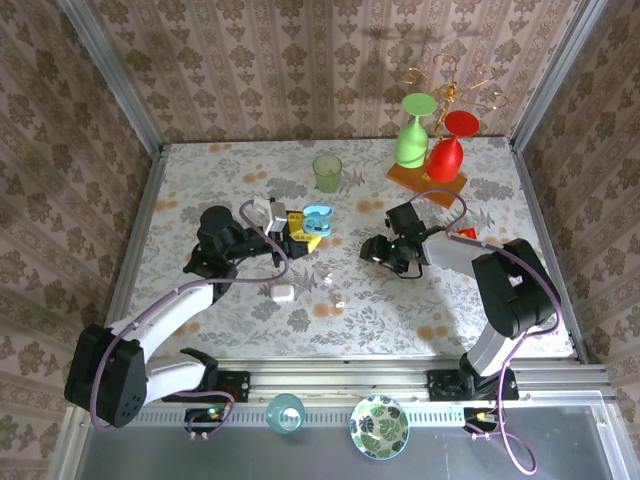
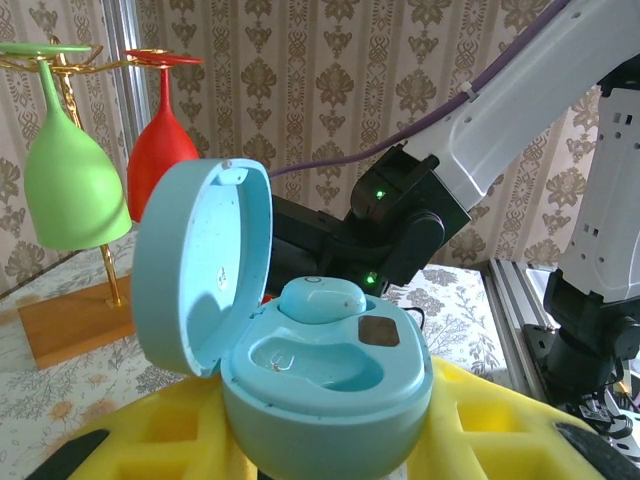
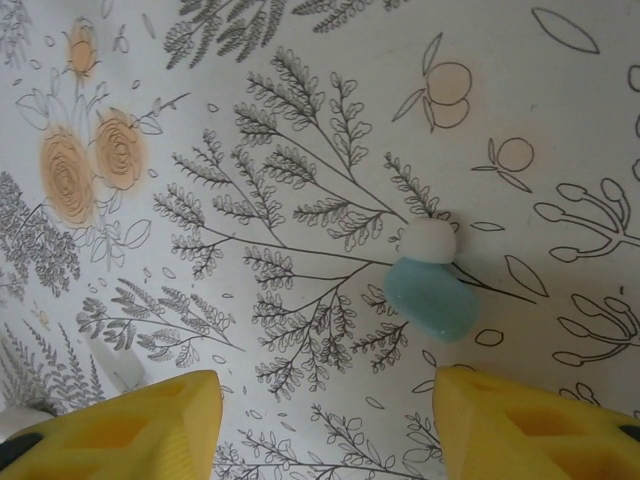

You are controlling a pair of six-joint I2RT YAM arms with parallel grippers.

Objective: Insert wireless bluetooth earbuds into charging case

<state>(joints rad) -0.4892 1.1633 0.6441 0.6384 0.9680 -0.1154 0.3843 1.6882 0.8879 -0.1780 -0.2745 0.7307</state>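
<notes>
My left gripper [image 1: 303, 232] is shut on the pale blue charging case [image 1: 318, 218], left of the table's middle. In the left wrist view the case [image 2: 330, 400] sits between my yellow fingers [image 2: 500, 420] with its lid [image 2: 200, 265] swung open to the left. One pale blue earbud [image 2: 322, 300] sits in the far socket, and the near socket [image 2: 320, 365] is empty. My right gripper [image 1: 385, 250] hovers low over the tablecloth, open, with nothing between its yellow fingers [image 3: 120, 430]. A second pale blue earbud [image 3: 432, 295] with a white tip lies on the cloth just ahead of the right-hand finger.
A white case [image 1: 282, 292] and a tiny white piece [image 1: 338, 297] lie in front of the blue case, and another white thing [image 1: 265, 210] sits beside my left gripper. A green cup [image 1: 327, 172] and a rack with a green and a red glass [image 1: 430, 145] stand at the back.
</notes>
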